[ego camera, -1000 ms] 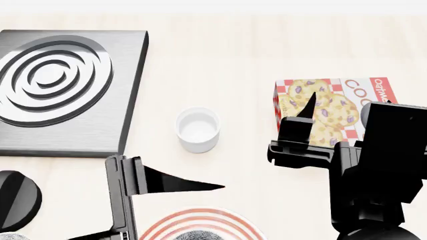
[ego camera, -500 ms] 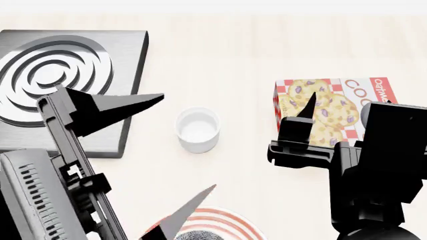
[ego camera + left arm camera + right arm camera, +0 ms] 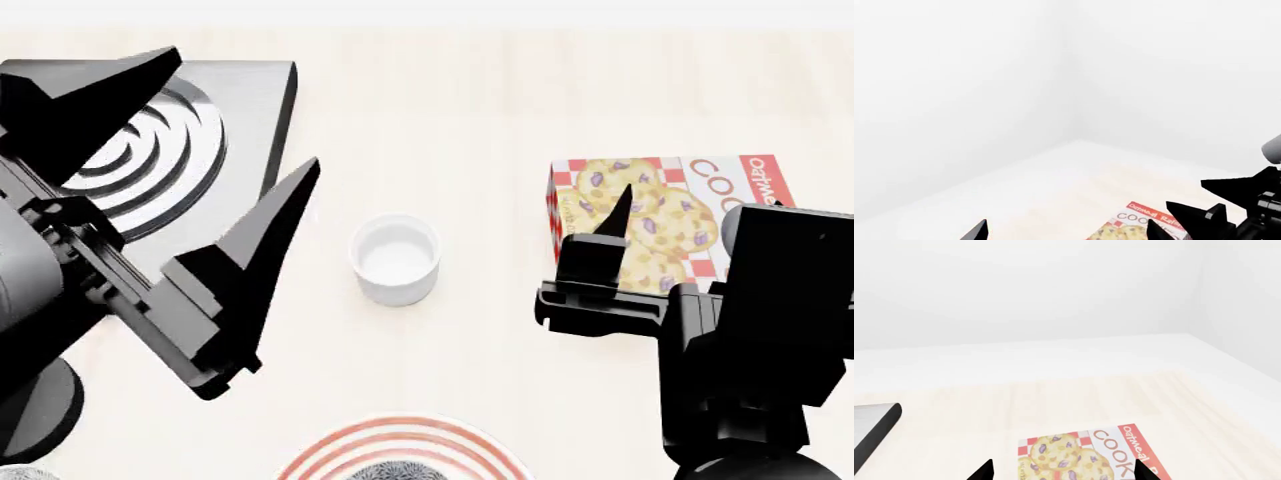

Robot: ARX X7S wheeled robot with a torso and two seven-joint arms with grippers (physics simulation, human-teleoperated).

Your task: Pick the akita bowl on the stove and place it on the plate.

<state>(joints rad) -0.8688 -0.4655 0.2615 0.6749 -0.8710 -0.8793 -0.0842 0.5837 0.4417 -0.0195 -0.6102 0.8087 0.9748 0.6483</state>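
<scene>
White cup (image 3: 396, 258) between stove (image 3: 254, 150) and cookie box (image 3: 667, 205), plate (image 3: 400, 452) nearer.

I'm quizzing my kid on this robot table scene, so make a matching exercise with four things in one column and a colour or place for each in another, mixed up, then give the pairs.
Things:
1. stove
2. white cup
3. cookie box
4. plate

Descriptions:
A. red and white checks with cookies pictured, by the right gripper
B. red rings, at the head view's near edge
C. dark grey with burner rings, under the open left gripper
D. plain, empty, mid-table

Pairs: 1-C, 2-D, 3-A, 4-B
</scene>
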